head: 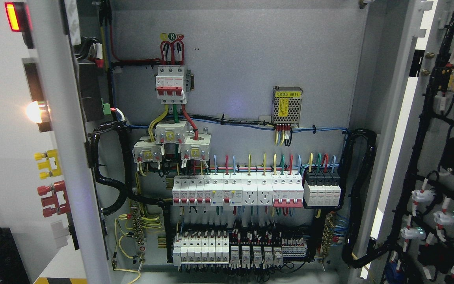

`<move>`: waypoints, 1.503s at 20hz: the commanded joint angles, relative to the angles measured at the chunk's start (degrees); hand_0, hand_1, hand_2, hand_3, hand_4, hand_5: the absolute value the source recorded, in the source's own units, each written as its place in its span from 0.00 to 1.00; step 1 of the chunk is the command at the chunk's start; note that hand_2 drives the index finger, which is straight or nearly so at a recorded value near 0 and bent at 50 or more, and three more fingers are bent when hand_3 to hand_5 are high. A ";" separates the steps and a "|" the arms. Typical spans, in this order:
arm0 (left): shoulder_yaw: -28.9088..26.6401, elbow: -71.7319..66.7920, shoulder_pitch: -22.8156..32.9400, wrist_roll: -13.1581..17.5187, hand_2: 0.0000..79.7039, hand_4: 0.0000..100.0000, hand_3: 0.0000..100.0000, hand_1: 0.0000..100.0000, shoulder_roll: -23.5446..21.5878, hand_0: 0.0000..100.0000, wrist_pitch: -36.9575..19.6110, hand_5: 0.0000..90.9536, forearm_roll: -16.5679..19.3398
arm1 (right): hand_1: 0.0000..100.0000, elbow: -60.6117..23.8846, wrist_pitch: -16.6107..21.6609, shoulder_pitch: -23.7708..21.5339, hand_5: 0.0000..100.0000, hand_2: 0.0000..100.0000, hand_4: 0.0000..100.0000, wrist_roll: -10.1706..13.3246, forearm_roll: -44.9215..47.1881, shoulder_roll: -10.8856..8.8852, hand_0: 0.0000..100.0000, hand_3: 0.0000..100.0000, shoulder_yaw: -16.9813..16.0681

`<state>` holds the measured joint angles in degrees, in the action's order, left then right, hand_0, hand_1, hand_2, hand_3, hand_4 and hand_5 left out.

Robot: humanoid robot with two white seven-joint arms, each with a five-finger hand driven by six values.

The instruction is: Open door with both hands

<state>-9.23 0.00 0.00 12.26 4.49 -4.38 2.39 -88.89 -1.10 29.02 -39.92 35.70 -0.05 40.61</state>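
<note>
grey cabinet (250,59) stands with door (440,165) swung open (wiring exposed).

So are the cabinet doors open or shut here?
Open: both the left door and right door are swung out, exposing the breakers. No hands in view.

Open electrical cabinet (235,59) of wired breakers (237,191); left door (69,157) partly open and right door (440,157) swung wide

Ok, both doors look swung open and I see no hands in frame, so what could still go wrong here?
Exposed breakers and loose wiring fill the cabinet; a blind reach could snag them. The right door carries cable looms that a hand might catch. The lit indicator lamp on the left door suggests the panel may be live.
</note>
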 commanded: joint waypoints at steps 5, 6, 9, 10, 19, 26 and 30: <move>0.00 0.09 1.06 -0.22 0.00 0.00 0.00 0.00 0.00 0.00 -0.02 0.00 -0.01 | 0.00 -1.64 -0.04 0.42 0.00 0.00 0.00 0.37 -0.28 -0.74 0.39 0.00 7.28; 0.00 0.09 1.06 -0.13 0.00 0.00 0.00 0.00 0.00 0.00 -0.02 0.00 0.07 | 0.00 -1.64 -0.04 0.51 0.00 0.00 0.00 0.37 -0.36 -0.39 0.39 0.00 7.46; 0.00 0.09 1.06 -0.13 0.00 0.00 0.00 0.00 0.00 0.00 -0.02 0.00 -0.01 | 0.00 -1.64 -0.13 0.59 0.00 0.00 0.00 0.37 -1.76 -0.04 0.39 0.00 7.81; 0.00 0.09 1.06 -0.22 0.00 0.00 0.00 0.00 0.00 0.00 -0.02 0.00 -0.01 | 0.00 -1.64 -0.13 0.59 0.00 0.00 0.00 0.37 -2.47 0.48 0.39 0.00 8.25; 0.00 0.09 1.06 -0.13 0.00 0.00 0.00 0.00 0.00 0.00 -0.02 0.00 -0.01 | 0.00 -1.20 -0.83 1.30 0.00 0.00 0.00 0.55 -5.99 4.62 0.39 0.00 9.66; 0.09 0.09 1.06 -0.22 0.00 0.00 0.00 0.00 0.00 0.00 -0.02 0.00 -0.01 | 0.00 -0.06 -2.06 1.74 0.00 0.00 0.00 0.55 -7.66 6.81 0.39 0.00 9.66; 0.09 0.09 1.06 -0.22 0.00 0.00 0.00 0.00 0.00 0.00 -0.02 0.00 -0.01 | 0.00 0.91 -2.15 1.74 0.00 0.00 0.00 0.63 -8.18 7.60 0.39 0.00 9.57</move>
<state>-9.19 0.00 0.00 12.09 4.48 -4.38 2.38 -89.33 -3.21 30.62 -39.09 28.71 4.68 49.24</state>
